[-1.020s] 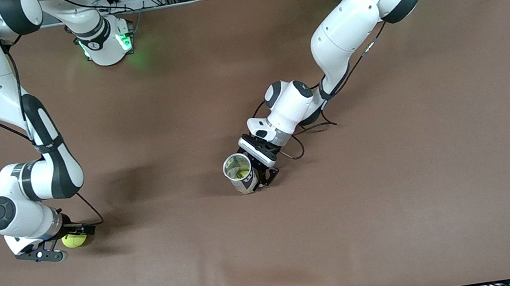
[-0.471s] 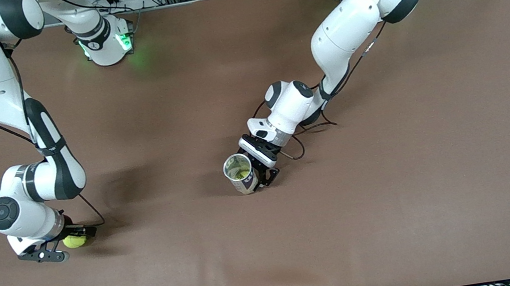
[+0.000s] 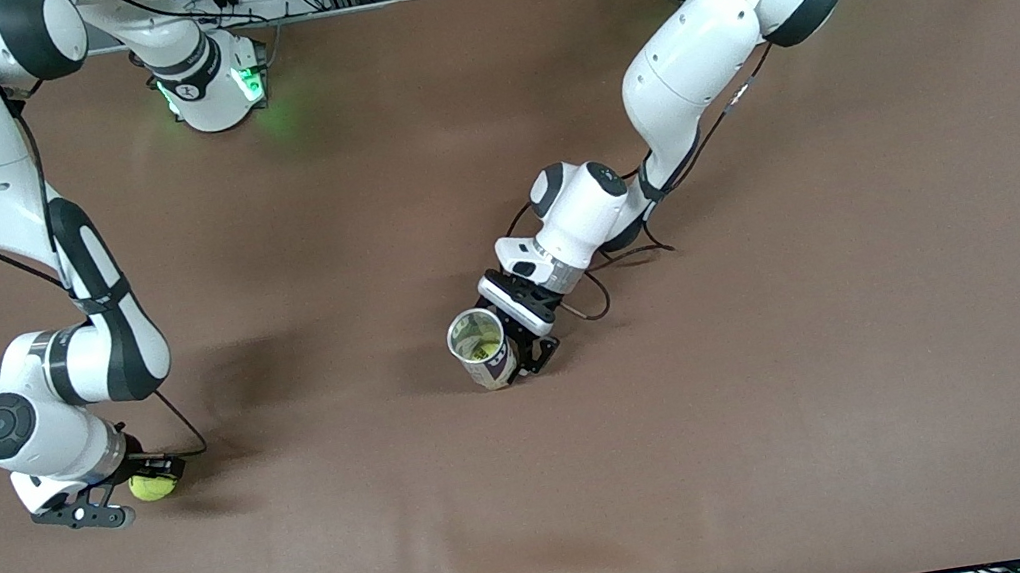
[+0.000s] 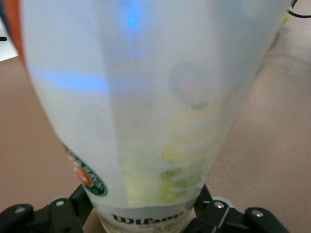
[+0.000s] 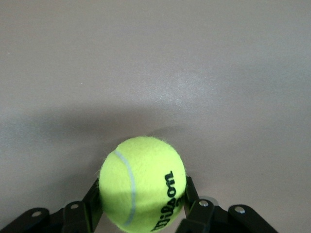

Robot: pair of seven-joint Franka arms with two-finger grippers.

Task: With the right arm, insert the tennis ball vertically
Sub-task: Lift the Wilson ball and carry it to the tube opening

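A yellow-green tennis ball sits low on the brown table toward the right arm's end, nearer to the front camera than the can. My right gripper is shut on it. In the right wrist view its black fingers press both sides of the tennis ball. A clear tennis ball can stands upright mid-table with its mouth open upward. My left gripper is shut on its lower part. The can fills the left wrist view between the fingers, with yellow-green showing inside.
The brown table cover has a raised wrinkle at the front edge. The right arm's base glows green at the back. A black cable loops beside the left wrist.
My right gripper has closed from open onto the tennis ball, which has shifted slightly. The left arm and the can have not moved.
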